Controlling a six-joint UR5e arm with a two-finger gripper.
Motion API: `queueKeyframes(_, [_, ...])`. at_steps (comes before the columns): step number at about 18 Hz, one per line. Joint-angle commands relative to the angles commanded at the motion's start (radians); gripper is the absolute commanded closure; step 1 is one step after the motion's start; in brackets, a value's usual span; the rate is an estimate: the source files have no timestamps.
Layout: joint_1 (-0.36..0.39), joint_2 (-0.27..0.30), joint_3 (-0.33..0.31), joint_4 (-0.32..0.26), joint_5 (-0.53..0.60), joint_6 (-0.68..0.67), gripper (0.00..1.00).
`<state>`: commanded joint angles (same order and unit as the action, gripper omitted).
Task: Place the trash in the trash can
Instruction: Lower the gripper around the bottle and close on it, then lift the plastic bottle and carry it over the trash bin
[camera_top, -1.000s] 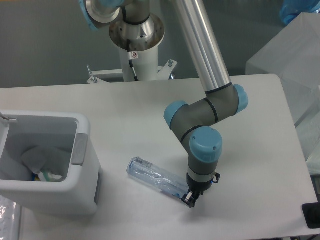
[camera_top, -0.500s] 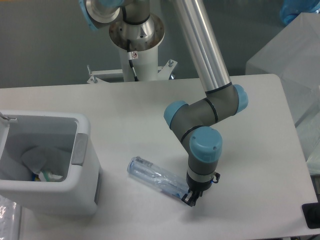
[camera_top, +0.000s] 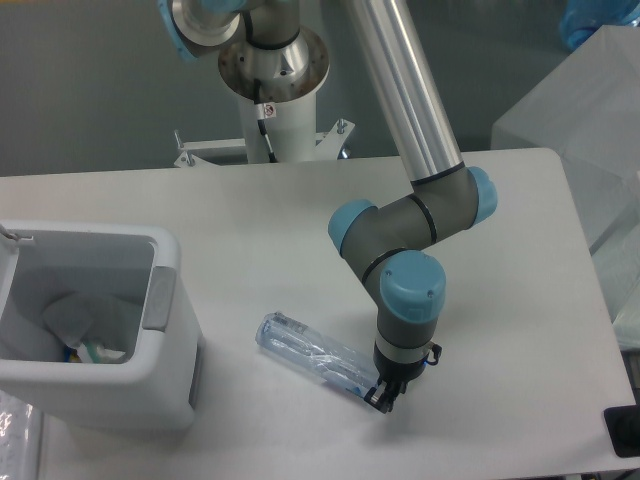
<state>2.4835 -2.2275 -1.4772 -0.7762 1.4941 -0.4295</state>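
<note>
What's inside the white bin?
Inside the trash can lies a crumpled clear piece with something green and blue beside it. The near wall hides the rest of the bottom.

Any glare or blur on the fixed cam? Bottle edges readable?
Fixed camera: soft even light, faint shadows; overall slightly soft focus. The clear bottle shows pale highlights, edges low-contrast against the white table, blurring where the gripper meets it.

bin (camera_top: 90, 330) left | bottle (camera_top: 315, 362) right of it | gripper (camera_top: 381, 398) at bottle's right end
</note>
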Motion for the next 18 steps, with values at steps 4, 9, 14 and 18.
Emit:
queueKeyframes(4, [0.009, 0.098, 0.04, 0.002, 0.0, 0.0, 0.64])
queueKeyframes(9, [0.017, 0.193, 0.118, 0.015, 0.0, 0.002, 0.64])
queueKeyframes(14, [0.012, 0.262, 0.198, 0.17, -0.002, 0.012, 0.64])
queueKeyframes(18, [-0.018, 0.284, 0.29, 0.178, -0.005, 0.147, 0.63])
